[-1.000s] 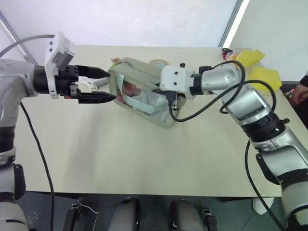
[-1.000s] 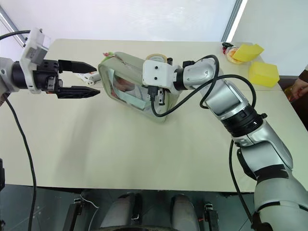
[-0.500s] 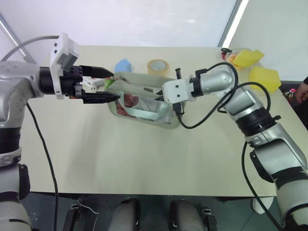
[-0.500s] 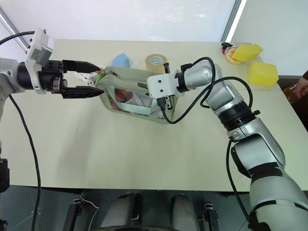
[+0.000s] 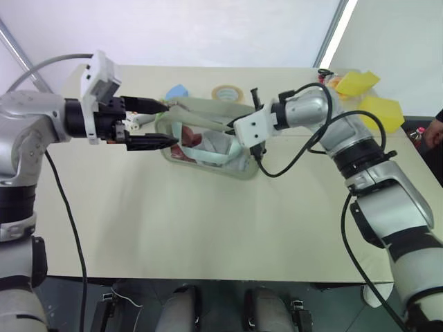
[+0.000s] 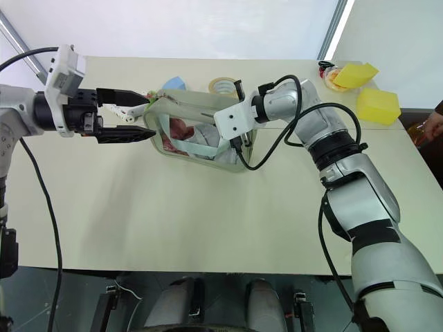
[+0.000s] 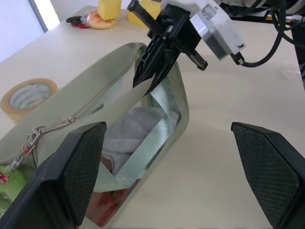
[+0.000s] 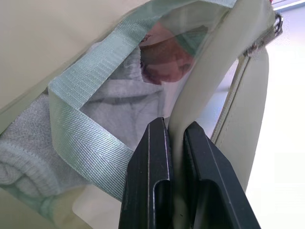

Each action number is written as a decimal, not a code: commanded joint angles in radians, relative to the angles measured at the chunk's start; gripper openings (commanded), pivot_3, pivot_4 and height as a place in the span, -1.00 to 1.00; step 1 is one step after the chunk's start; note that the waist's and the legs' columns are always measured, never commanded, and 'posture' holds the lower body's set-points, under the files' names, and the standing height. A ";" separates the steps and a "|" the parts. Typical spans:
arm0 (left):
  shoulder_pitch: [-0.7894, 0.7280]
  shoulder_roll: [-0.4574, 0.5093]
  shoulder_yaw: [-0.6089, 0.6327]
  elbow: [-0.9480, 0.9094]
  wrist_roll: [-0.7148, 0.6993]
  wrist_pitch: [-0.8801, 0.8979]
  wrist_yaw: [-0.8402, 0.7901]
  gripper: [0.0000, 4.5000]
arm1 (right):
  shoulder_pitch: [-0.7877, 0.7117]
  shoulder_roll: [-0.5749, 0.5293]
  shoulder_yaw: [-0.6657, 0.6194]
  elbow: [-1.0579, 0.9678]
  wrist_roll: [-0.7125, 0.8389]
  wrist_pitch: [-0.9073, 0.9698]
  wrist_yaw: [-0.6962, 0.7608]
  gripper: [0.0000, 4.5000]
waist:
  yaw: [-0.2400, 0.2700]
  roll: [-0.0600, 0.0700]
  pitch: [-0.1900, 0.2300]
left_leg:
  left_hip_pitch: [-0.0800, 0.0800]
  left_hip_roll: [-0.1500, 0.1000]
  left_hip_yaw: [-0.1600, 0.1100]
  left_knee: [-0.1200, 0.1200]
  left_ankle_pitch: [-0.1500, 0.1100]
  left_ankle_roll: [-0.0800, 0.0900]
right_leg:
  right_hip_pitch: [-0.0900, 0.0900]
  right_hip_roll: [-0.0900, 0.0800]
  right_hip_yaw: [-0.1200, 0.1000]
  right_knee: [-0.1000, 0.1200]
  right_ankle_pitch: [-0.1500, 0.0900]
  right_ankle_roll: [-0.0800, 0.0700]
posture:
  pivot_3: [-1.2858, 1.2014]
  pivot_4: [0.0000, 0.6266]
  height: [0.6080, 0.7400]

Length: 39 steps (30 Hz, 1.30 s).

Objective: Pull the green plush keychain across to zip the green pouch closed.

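Note:
The green pouch [image 5: 208, 144] lies tilted on the table, its clear window showing red and white contents. My right gripper [image 8: 175, 130] is shut on the pouch's pale fabric rim at its right end, and the rim runs up between the two fingers. My left gripper [image 5: 163, 124] stands open at the pouch's left end, one finger above and one below that corner, with nothing held. The green plush keychain [image 7: 10, 187] hangs off a small metal chain [image 7: 29, 140] at that same end, just beside the left gripper's finger.
A light blue lump [image 5: 178, 91] and a tape roll [image 5: 227, 93] sit just behind the pouch. Yellow items [image 5: 379, 111] lie at the table's far right corner. A person's hand [image 5: 436, 131] shows at the right edge. Bare tabletop [image 5: 208, 221] spreads in front.
The right gripper rolled and brought the pouch down from standing on edge to lying lower on the table, uncovering the blue lump and tape roll. The left gripper stayed open and nearly still.

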 commanded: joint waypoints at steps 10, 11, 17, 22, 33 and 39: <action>-0.017 0.020 0.020 -0.019 -0.008 -0.005 -0.001 1.00 | 0.103 -0.019 -0.156 -0.324 0.188 0.291 0.138 0.14 | 0.002 0.000 0.000 | 0.000 0.000 0.000 0.000 0.000 0.000 | 0.000 0.000 0.000 0.000 0.000 0.000 | 0.03 -0.52 1.00; -0.014 0.021 0.022 -0.021 -0.009 -0.004 -0.001 1.00 | 0.114 -0.030 -0.174 -0.369 0.198 0.345 0.138 0.14 | 0.003 0.000 0.000 | 0.000 0.000 0.000 0.000 0.000 0.000 | 0.000 0.000 0.000 0.000 0.000 0.000 | 0.03 -0.52 1.00; 0.004 0.026 0.033 -0.024 -0.011 -0.005 0.004 1.00 | 0.235 -0.174 -0.286 -0.620 0.209 0.603 0.122 0.14 | 0.015 0.000 0.000 | 0.000 0.000 -0.001 0.000 0.000 0.000 | 0.002 0.000 0.000 -0.001 0.000 0.000 | 0.03 -0.52 1.00; -0.003 0.021 0.023 -0.003 -0.006 -0.018 -0.002 1.00 | 0.387 -0.215 -0.342 -0.868 0.285 0.867 0.114 0.14 | 0.006 0.000 0.000 | 0.000 0.000 0.000 0.000 0.000 0.000 | 0.001 0.000 0.000 -0.001 0.000 0.000 | 0.03 -0.52 1.00; -0.042 -0.001 -0.010 0.047 0.016 -0.059 -0.026 1.00 | 0.434 -0.199 -0.295 -0.854 0.265 0.914 0.053 -0.23 | 0.009 0.000 0.000 | 0.000 0.000 0.000 0.000 0.000 0.001 | 0.001 0.000 0.000 0.000 0.000 0.000 | 0.03 -0.52 1.00; -0.030 0.010 0.002 0.038 0.014 -0.057 -0.027 1.00 | 0.358 -0.247 -0.284 -0.713 0.185 0.723 0.036 -0.97 | 0.009 0.000 0.000 | 0.000 0.000 0.000 0.000 0.000 0.001 | 0.001 0.000 0.000 -0.001 0.000 0.000 | 0.03 -0.52 1.00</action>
